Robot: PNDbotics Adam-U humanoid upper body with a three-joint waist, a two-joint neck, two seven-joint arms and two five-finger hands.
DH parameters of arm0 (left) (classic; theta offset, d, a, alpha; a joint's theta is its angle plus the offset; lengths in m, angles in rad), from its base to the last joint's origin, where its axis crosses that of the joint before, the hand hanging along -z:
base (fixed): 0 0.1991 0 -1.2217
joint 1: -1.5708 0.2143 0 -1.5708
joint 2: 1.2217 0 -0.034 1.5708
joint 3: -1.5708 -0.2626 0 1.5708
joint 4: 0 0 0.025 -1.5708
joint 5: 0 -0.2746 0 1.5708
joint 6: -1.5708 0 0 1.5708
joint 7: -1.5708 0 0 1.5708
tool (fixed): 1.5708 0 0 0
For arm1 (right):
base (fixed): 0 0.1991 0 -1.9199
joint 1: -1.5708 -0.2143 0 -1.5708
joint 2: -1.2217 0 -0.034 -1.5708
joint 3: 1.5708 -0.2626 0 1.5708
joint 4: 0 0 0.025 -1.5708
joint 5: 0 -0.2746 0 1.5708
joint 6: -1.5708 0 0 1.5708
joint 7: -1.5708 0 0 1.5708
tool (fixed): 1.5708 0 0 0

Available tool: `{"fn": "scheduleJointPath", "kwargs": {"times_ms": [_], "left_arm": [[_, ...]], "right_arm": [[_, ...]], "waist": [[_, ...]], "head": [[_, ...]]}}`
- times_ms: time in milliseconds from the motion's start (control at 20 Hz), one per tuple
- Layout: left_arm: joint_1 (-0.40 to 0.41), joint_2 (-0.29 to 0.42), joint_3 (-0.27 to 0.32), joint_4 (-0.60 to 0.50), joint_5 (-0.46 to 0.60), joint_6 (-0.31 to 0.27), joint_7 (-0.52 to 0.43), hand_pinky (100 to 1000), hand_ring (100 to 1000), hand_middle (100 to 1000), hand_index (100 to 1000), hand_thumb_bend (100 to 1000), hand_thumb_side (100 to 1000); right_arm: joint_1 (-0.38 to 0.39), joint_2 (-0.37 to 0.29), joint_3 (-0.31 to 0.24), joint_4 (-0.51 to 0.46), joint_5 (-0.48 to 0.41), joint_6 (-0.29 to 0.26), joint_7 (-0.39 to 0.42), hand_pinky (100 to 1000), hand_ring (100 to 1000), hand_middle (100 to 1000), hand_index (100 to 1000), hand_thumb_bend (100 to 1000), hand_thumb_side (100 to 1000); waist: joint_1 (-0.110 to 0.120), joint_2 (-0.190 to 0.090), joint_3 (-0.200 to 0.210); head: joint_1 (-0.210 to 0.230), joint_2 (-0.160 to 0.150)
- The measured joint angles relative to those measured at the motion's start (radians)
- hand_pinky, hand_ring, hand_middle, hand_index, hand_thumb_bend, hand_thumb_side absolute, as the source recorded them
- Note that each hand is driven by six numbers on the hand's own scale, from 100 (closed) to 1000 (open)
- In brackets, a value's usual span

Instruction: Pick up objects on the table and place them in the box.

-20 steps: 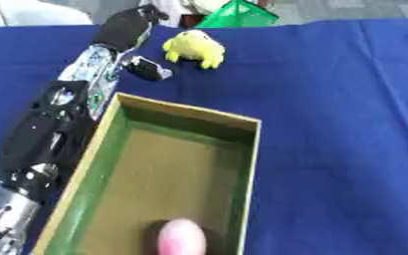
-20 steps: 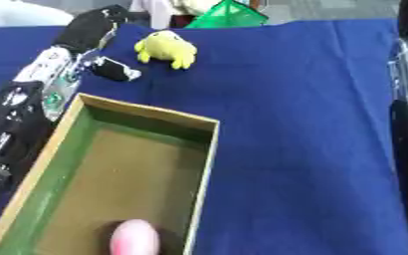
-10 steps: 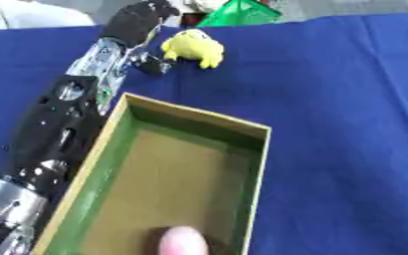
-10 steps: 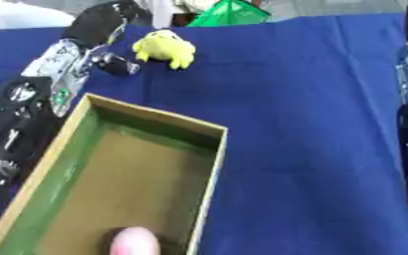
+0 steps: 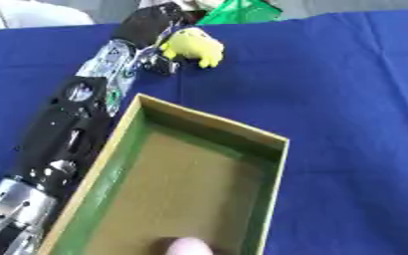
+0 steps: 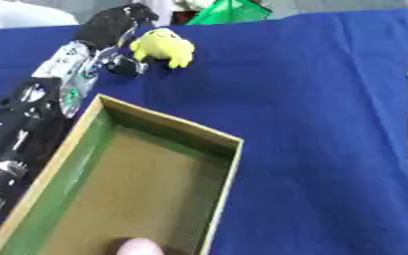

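A pink round thing [image 5: 188, 246] is seen in the near end of the box [image 5: 268, 172], well behind the left hand [image 5: 151, 22]. The hand is stretched far across the blue counter [image 5: 347, 89], right beside the yellow toy [image 5: 194, 46]. Its fingers can be made out. The toy is being reached for. Next, it must be grasped and lifted.

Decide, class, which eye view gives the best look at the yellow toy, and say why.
The right eye view: the yellow toy sits clear of the left hand, its outline whole. In the left eye view the hand lies close against the toy's left side, so that edge is harder to make out.
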State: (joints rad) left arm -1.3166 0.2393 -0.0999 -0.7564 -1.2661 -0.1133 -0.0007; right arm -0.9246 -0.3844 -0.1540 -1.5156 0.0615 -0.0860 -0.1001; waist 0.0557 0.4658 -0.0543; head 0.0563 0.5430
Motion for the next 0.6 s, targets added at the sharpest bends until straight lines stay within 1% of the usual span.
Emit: {"fn": "scheduleJointPath", "kwargs": {"times_ms": [100,200,250,350,400,500,600], "left_arm": [[-0.004,0.001,0.001,0.0,-0.002,0.004,-0.004,711,860,862,905,321,100],[-0.005,0.007,0.004,0.003,-0.004,0.009,-0.008,716,863,867,903,285,100],[-0.005,0.01,0.006,0.004,-0.008,0.011,-0.011,718,864,869,904,285,100],[-0.006,0.015,0.006,0.006,-0.016,0.017,-0.015,720,865,875,910,314,100],[-0.009,0.018,0.007,0.008,-0.019,0.019,-0.017,720,865,875,910,314,100],[-0.014,0.018,0.009,0.009,-0.021,0.022,-0.022,729,871,876,916,353,100],[-0.017,0.021,0.011,0.01,-0.023,0.028,-0.029,732,872,872,917,353,100]], "right_arm": [[0.0,-0.002,0.0,0.0,-0.002,0.001,0.001,750,919,653,841,772,1000],[0.0,-0.007,0.0,0.0,-0.003,0.001,0.002,750,919,653,841,773,1000],[-0.001,-0.01,0.0,0.0,-0.003,0.001,0.002,750,919,653,841,773,1000],[-0.006,-0.013,0.0,0.001,-0.003,0.0,0.003,749,920,652,841,773,1000],[-0.008,-0.016,0.0,0.001,-0.003,-0.001,0.003,749,920,652,841,773,1000],[-0.008,-0.018,0.0,0.003,-0.003,-0.001,0.004,749,920,652,841,773,1000],[-0.008,-0.019,0.0,0.006,-0.004,-0.001,0.004,749,920,651,840,773,1000]], "waist": [[0.002,0.004,-0.002],[0.003,0.007,-0.002],[0.004,0.009,-0.002],[0.004,0.011,-0.002],[0.004,0.012,-0.002],[0.004,0.015,-0.001],[0.004,0.016,0.0]], "head": [[0.005,-0.005],[0.007,-0.009],[0.009,-0.009],[0.012,-0.013],[0.013,-0.015],[0.014,-0.017],[0.016,-0.017]]}}
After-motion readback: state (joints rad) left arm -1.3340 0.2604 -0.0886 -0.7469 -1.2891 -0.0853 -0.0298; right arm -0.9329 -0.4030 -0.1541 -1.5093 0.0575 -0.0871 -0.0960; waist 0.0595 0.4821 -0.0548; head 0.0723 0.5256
